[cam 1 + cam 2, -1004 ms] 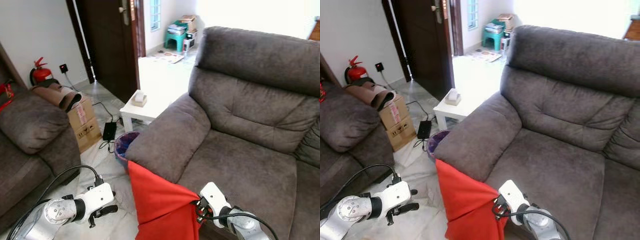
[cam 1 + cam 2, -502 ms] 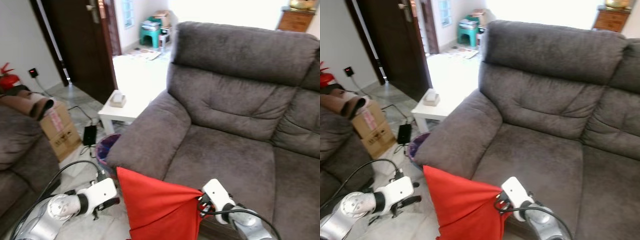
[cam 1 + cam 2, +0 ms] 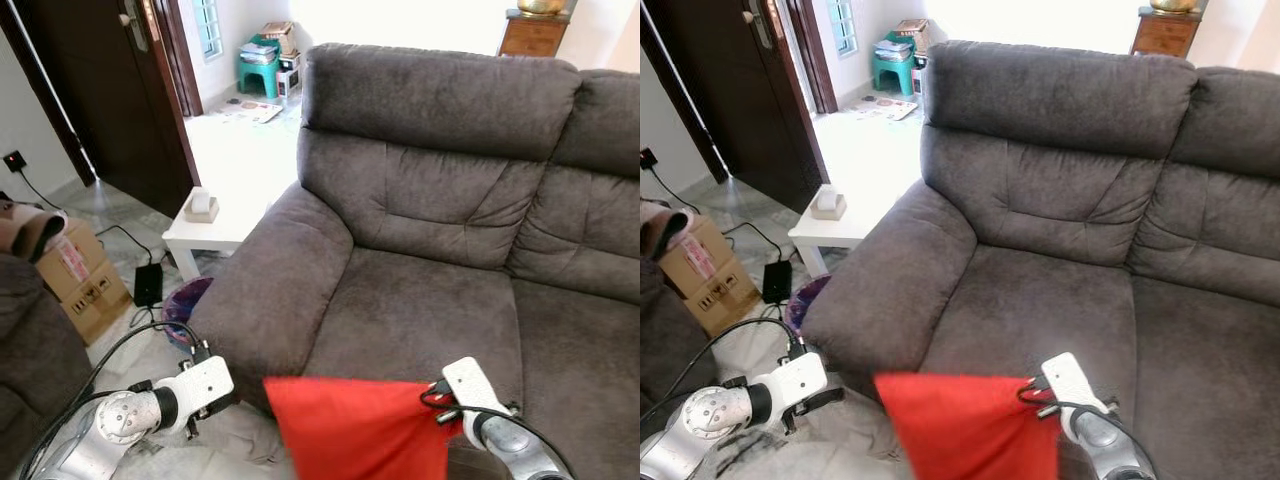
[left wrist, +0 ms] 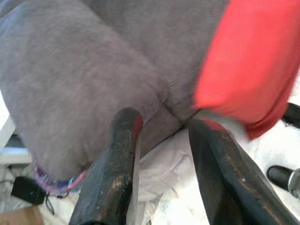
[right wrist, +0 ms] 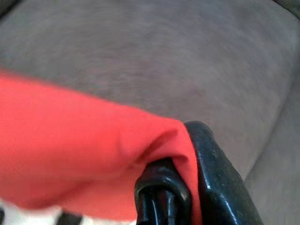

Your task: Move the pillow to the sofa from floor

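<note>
A dark grey sofa (image 3: 440, 200) spans the room, its seat bare. Before its front edge hangs the red pillow (image 3: 355, 432), a corner pinched between the closed fingers of the right gripper (image 5: 176, 187). The left gripper (image 4: 164, 154), fingers parted and holding nothing, hovers low beside the sofa's armrest (image 3: 275, 290).

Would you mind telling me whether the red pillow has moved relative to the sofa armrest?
Yes. The red pillow has swung right off the armrest front toward the seat cushion.
</note>
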`<state>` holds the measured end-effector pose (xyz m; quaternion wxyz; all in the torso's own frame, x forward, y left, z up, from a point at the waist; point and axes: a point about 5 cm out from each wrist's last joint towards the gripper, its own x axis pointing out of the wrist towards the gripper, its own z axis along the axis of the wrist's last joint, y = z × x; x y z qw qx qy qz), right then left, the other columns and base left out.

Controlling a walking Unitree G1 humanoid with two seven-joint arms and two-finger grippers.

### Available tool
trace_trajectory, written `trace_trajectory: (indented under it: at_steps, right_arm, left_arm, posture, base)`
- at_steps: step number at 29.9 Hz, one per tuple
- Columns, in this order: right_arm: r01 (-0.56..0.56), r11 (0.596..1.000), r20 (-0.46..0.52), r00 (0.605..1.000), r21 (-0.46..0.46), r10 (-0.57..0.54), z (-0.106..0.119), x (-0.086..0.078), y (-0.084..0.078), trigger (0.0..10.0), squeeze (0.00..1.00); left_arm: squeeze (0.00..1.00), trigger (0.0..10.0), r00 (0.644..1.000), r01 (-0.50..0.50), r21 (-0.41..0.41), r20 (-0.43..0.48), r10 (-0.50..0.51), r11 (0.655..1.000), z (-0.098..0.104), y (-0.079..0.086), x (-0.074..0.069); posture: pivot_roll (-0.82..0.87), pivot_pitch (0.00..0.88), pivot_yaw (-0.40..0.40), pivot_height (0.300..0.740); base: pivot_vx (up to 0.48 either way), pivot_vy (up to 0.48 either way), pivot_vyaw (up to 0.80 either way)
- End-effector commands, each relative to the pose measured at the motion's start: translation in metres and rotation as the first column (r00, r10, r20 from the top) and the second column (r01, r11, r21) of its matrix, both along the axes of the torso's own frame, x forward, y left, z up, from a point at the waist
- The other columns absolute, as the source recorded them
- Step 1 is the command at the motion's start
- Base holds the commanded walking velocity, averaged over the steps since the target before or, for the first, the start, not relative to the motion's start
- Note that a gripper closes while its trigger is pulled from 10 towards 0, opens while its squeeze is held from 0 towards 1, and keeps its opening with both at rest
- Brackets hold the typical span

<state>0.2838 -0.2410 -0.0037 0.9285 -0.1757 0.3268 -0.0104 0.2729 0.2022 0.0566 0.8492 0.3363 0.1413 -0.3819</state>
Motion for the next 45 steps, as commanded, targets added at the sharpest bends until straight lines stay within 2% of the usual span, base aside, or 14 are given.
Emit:
trace_trajectory:
  at_steps: [1, 6, 11, 12, 13, 15, 18, 21, 28, 30, 31, 32, 39, 45]
  right_arm:
    - [0.094, 0.995, 0.212, 0.972, 0.033, -0.098, 0.037, 0.027, -0.014, 10.0, 0.00]
    - [-0.201, 0.973, 0.185, 0.966, 0.112, 0.179, 0.033, 0.031, 0.020, 10.0, 0.00]
    - [-0.558, 0.810, 0.103, 0.830, 0.180, 0.549, 0.026, 0.021, 0.055, 10.0, 0.00]
    - [-0.649, 0.724, 0.077, 0.754, 0.232, 0.652, 0.024, 0.016, 0.061, 10.0, 0.00]
    - [-0.649, 0.724, 0.077, 0.754, 0.232, 0.652, 0.024, 0.016, 0.061, 10.0, 0.00]
    - [-0.800, 0.528, 0.041, 0.561, 0.286, 0.827, 0.024, 0.002, 0.065, 10.0, 0.00]
    - [-0.825, 0.474, 0.015, 0.502, 0.307, 0.865, 0.023, -0.003, 0.063, 10.0, 0.00]
    - [-0.859, 0.346, -0.006, 0.371, 0.379, 0.929, 0.022, -0.017, 0.063, 10.0, 0.00]
    - [-0.866, 0.218, 0.023, 0.255, 0.449, 0.967, 0.027, -0.028, 0.066, 10.0, 0.00]
    - [-0.869, 0.190, 0.040, 0.233, 0.457, 0.972, 0.028, -0.030, 0.070, 10.0, 0.00]
    - [-0.872, 0.175, 0.044, 0.218, 0.458, 0.975, 0.029, -0.031, 0.072, 10.0, 0.00]
    - [-0.876, 0.152, 0.048, 0.195, 0.457, 0.980, 0.031, -0.033, 0.075, 10.0, 0.00]
    - [-0.881, 0.042, 0.155, 0.130, 0.470, 0.979, 0.049, -0.040, 0.089, 10.0, 0.00]
    - [-0.885, 0.040, 0.155, 0.125, 0.465, 0.980, 0.052, -0.042, 0.091, 10.0, 0.00]
  left_arm:
    - [0.00, 10.0, 1.000, -0.028, -0.008, -0.006, 0.028, 1.000, -0.001, 0.007, -0.002]
    - [0.00, 10.0, 0.999, -0.008, -0.014, -0.042, 0.007, 1.000, -0.004, 0.006, -0.005]
    - [0.00, 10.0, 0.962, 0.106, 0.009, -0.255, -0.100, 0.994, -0.018, 0.007, -0.024]
    - [0.00, 10.0, 0.942, 0.142, 0.016, -0.310, -0.130, 0.990, -0.021, 0.009, -0.031]
    - [0.00, 10.0, 0.942, 0.142, 0.016, -0.310, -0.130, 0.990, -0.021, 0.009, -0.031]
    - [0.00, 10.0, 0.937, 0.180, 0.041, -0.310, -0.159, 0.983, -0.020, 0.010, -0.034]
    - [0.00, 10.0, 0.928, 0.215, 0.057, -0.321, -0.186, 0.975, -0.019, 0.011, -0.036]
    - [0.00, 10.0, 0.907, 0.284, 0.101, -0.350, -0.234, 0.953, -0.017, 0.014, -0.040]
    - [0.00, 10.0, 0.903, 0.323, 0.129, -0.337, -0.264, 0.938, -0.014, 0.014, -0.036]
    - [0.00, 10.0, 0.916, 0.356, 0.227, -0.277, -0.290, 0.907, -0.018, 0.012, -0.030]
    - [0.15, 10.0, 0.915, 0.373, 0.247, -0.260, -0.309, 0.894, -0.020, 0.010, -0.029]
    - [1.00, 10.0, 0.916, 0.377, 0.241, -0.242, -0.321, 0.894, -0.023, 0.007, -0.028]
    - [1.00, 10.0, 0.932, 0.323, 0.180, -0.229, -0.280, 0.929, -0.038, 0.001, -0.028]
    - [1.00, 10.0, 0.931, 0.317, 0.121, -0.228, -0.285, 0.941, -0.047, -0.006, -0.034]
  posture:
    - [0.06, 0.000, 0.020, 0.740]
    - [0.05, 0.000, 0.023, 0.740]
    - [0.05, 0.000, 0.024, 0.740]
    - [0.05, 0.000, 0.026, 0.740]
    - [0.05, 0.000, 0.026, 0.740]
    - [0.05, 0.000, 0.027, 0.740]
    - [0.05, 0.000, 0.028, 0.740]
    - [0.05, 0.000, 0.030, 0.740]
    - [0.05, 0.000, 0.036, 0.740]
    - [0.04, 0.002, 0.035, 0.740]
    - [0.04, 0.002, 0.035, 0.740]
    - [0.04, 0.002, 0.036, 0.740]
    - [0.03, 0.013, 0.034, 0.740]
    - [0.01, 0.017, 0.033, 0.740]
  base:
    - [0.000, 0.000, 0.00]
    - [0.000, 0.000, 0.00]
    - [0.000, 0.000, 0.00]
    - [0.000, 0.000, 0.00]
    - [0.000, 0.000, 0.00]
    - [0.000, 0.000, 0.00]
    - [0.000, 0.000, 0.00]
    - [0.000, 0.000, 0.00]
    - [0.000, 0.000, 0.00]
    - [0.000, 0.000, 0.00]
    - [0.000, 0.000, 0.00]
    - [0.000, 0.000, 0.00]
    - [0.000, 0.000, 0.00]
    - [0.000, 0.000, 0.00]
